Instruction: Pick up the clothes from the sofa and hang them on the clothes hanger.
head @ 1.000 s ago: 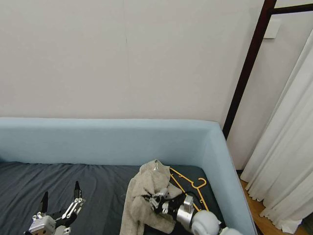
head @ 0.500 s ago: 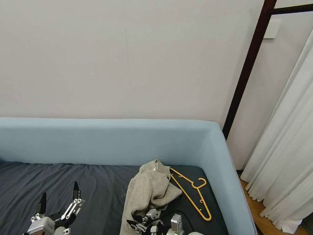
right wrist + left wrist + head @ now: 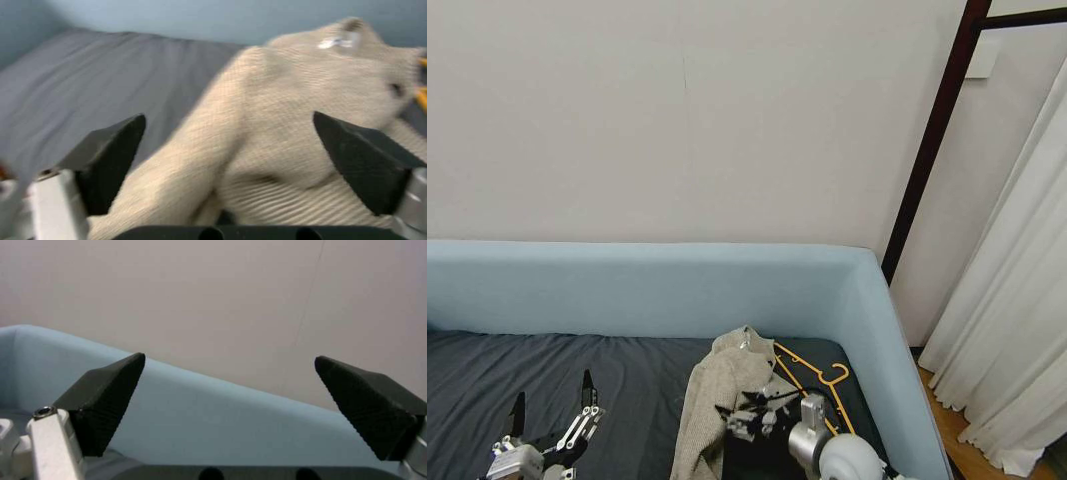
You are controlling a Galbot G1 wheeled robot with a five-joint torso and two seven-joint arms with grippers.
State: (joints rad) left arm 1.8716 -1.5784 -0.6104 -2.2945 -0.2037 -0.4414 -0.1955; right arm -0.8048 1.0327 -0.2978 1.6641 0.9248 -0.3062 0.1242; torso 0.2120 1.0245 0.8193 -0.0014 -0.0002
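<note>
Beige sweater (image 3: 727, 385) lies crumpled at the right end of the pale blue sofa (image 3: 627, 290), touching an orange hanger (image 3: 827, 385). The right gripper (image 3: 752, 405) hovers just over the knit, spread open, gripping nothing. The left gripper (image 3: 551, 395) hangs low on the left, wide open and empty. Left wrist view: fingers (image 3: 107, 400) far apart, the sofa between them. Right wrist view: fingers (image 3: 110, 155) spread wide, the sweater below.

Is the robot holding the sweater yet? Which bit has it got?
Nothing is held. The right gripper is open at the beige sweater, fingers spread wide, not closed on it. The left gripper is open and empty over the sofa.
</note>
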